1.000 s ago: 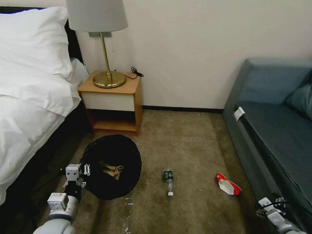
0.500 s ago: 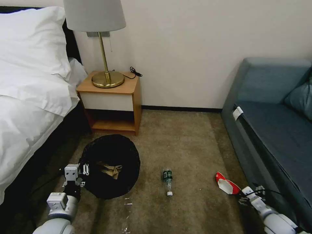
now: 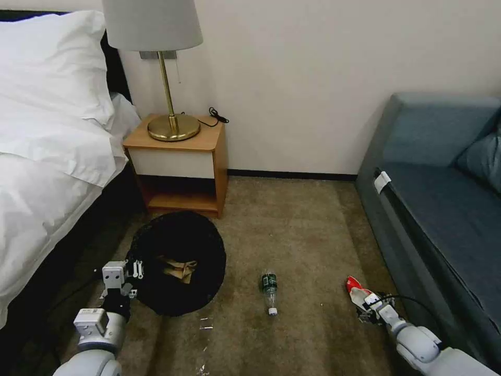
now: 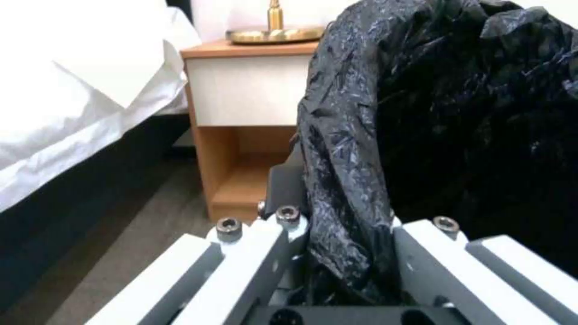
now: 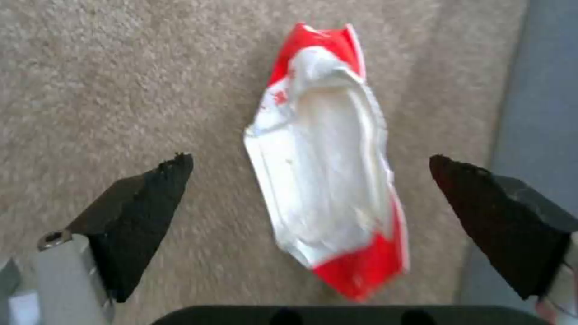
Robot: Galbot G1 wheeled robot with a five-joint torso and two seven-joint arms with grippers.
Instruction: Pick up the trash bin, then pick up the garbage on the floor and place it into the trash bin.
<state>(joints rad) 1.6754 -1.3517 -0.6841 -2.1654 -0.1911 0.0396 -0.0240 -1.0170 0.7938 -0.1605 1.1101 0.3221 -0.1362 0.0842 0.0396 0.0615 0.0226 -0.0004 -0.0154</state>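
The trash bin (image 3: 180, 245), lined with a crinkly black bag, shows its mouth in the head view, with crumpled brown paper (image 3: 177, 269) inside. My left gripper (image 3: 129, 272) is shut on the bin's left rim; the left wrist view shows the black bag (image 4: 346, 216) pinched between its fingers (image 4: 259, 253). The garbage on the carpet includes a red-and-white wrapper (image 3: 356, 290) by the sofa and a small clear green-labelled bottle (image 3: 270, 292). My right gripper (image 3: 368, 308) hangs open right over the wrapper (image 5: 328, 180), its dark fingertips (image 5: 151, 203) straddling it without touching.
A white bed (image 3: 47, 172) stands on the left, with a wooden nightstand (image 3: 180, 167) and a brass lamp (image 3: 172, 125) behind the bin. A blue-grey sofa (image 3: 443, 209) lines the right side. Small clear scraps (image 3: 206, 324) lie on the carpet near the bin.
My right arm has swung in from the lower right edge and now has its open gripper over the red-and-white wrapper. The left gripper still holds the bin's rim.
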